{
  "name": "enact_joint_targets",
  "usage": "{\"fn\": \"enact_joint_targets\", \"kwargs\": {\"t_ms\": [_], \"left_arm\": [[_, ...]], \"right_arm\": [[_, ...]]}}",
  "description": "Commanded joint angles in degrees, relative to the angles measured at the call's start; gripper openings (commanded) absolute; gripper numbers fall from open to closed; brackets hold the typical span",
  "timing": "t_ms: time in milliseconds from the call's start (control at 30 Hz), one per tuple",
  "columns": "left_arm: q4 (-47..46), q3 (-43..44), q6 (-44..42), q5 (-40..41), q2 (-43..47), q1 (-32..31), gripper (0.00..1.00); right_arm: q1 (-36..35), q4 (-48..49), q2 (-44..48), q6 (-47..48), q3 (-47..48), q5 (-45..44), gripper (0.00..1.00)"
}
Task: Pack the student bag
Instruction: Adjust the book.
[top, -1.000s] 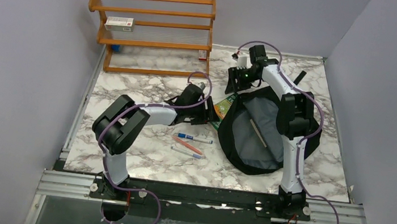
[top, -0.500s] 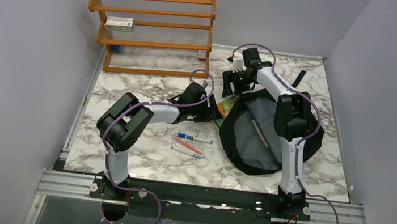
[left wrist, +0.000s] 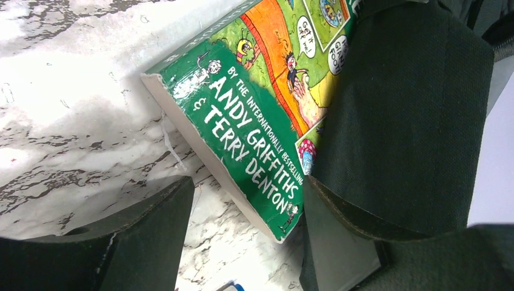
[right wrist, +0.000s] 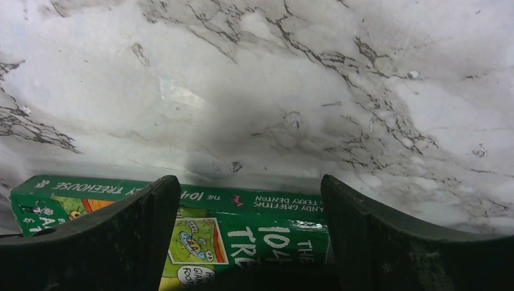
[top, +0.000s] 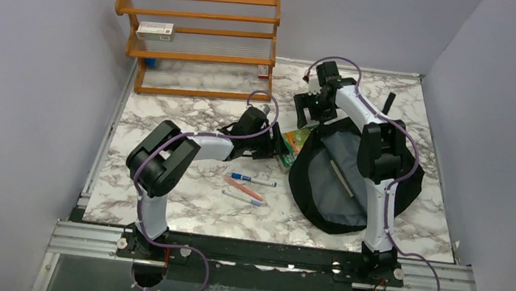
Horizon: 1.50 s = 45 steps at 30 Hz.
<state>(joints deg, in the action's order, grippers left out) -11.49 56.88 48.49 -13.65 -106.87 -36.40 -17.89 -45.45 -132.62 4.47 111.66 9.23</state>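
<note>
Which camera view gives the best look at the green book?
The left wrist view: the green book lies close and its authors' names are readable. The top external view shows only a small green patch beside the student bag. The right wrist view shows its spine and some cover.

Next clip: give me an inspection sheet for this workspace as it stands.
Surface: marble table, nothing spilled seen.
Job's things: student bag open, right of centre; green book partly under its edge; three pens loose mid-table.
Clutter: wooden rack far left, box on it.
Grippers: left gripper part shut, book corner between fingers; right gripper open over the book.
Cables: purple cables along both arms, no snag seen.
Surroundings: grey walls, nothing else seen.
</note>
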Motion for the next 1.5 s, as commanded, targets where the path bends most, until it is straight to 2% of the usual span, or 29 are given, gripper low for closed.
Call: {"fn": "enact_joint_targets", "kwargs": {"t_ms": [0,167,300,500,567,767,1033,1233,1467], "left_arm": [[0.74,0.15,-0.34,0.30,-1.41,-0.21,0.68],[0.76,0.38,-0.44,0.12,-1.62,-0.23,0.68],[0.81,0.51,-0.55,0.05,-1.76,-0.21,0.68],[0.76,0.84,-0.60,-0.21,-2.00,-0.17,0.68],[0.76,0.93,-0.63,-0.27,-2.05,-0.25,0.68],[0.68,1.77,-0.69,-0.74,-2.82,-0.20,0.68],[0.68,2.88,-0.94,-1.15,-4.31,-0.16,0.68],[1.19,3.66,-1.25,-0.53,-5.34,0.05,0.67],[1.99,3.28,-1.54,-0.20,-4.62,3.56,0.67]], "right_arm": [[0.40,-6.34,-1.20,-1.29,1.10,-3.50,0.92],[0.40,-2.28,1.86,-2.47,-1.57,-8.51,1.00],[0.55,-1.35,3.01,-2.65,-2.22,-12.99,1.00],[1.94,-1.57,3.55,-3.04,-4.50,-12.42,1.00],[2.57,-1.63,3.83,-3.12,-6.07,-10.01,1.00],[3.54,-1.26,5.01,-3.85,-10.14,5.20,1.00],[3.56,0.96,5.29,-4.29,-11.89,21.37,0.89],[3.12,1.92,5.39,-5.96,-11.90,26.35,0.82],[-0.35,2.76,4.21,-7.93,-9.60,26.46,0.81]]}}
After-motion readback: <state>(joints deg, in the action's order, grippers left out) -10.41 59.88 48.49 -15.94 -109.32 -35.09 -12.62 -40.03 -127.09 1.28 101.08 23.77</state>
